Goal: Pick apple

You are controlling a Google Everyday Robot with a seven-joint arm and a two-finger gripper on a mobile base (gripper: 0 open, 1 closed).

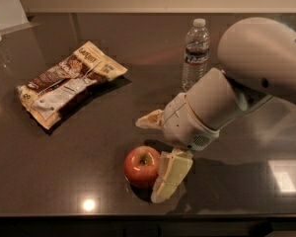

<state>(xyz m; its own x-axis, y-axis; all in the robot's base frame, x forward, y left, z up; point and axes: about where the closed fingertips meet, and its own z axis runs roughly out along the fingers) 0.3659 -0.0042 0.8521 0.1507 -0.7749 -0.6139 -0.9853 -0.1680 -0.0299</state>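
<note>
Your pincer (148, 160) is low at the apple (140, 166), spread wide.
In the camera view you see the apple near the table's (54, 181) front edge, one finger (170, 177) just beside it, the other behind it. A snack bag (69, 83) lies well apart; a water bottle (195, 51) stands farther back.

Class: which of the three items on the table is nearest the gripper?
The red apple, right beside the open gripper at the table's front; the water bottle and snack bag sit farther back.
</note>
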